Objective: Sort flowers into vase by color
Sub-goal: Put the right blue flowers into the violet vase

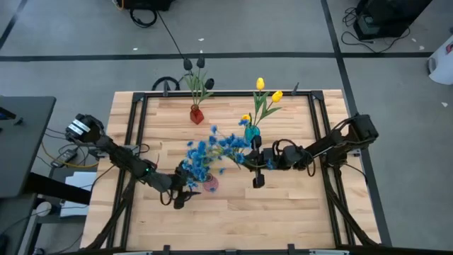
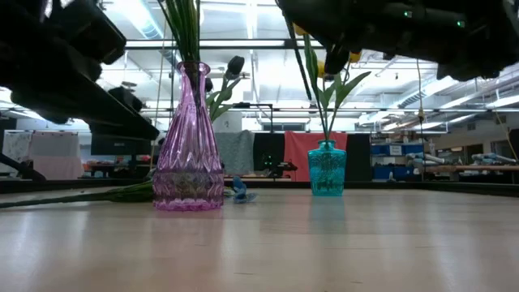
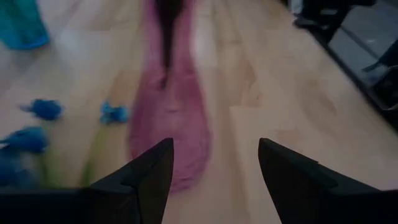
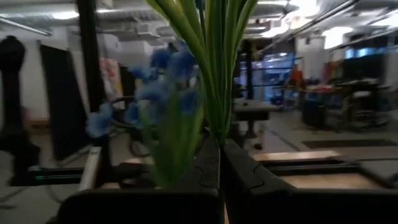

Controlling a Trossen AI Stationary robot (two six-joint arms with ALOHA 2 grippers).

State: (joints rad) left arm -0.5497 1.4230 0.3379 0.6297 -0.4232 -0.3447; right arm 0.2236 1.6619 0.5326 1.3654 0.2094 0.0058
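Note:
The pink glass vase stands mid-table with green stems rising from its mouth. Blue blossoms spread above and beside it; a few lie on the table. A red vase holds dark tulips, and a teal vase holds yellow tulips. My left gripper is open, just left of the pink vase. My right gripper is shut on green stems of blue flowers. My right gripper pinches several thin green stems of the blue flowers between its two fingers, which come level from the table's right and lie across the stems. The stems rise past the fingers with blossoms beside them. Their lower ends are hidden below the gripper.
A green stem lies flat on the table behind the pink vase. The red and teal vases stand near the far edge. A black frame runs around the table. Bare wood fills the near half.

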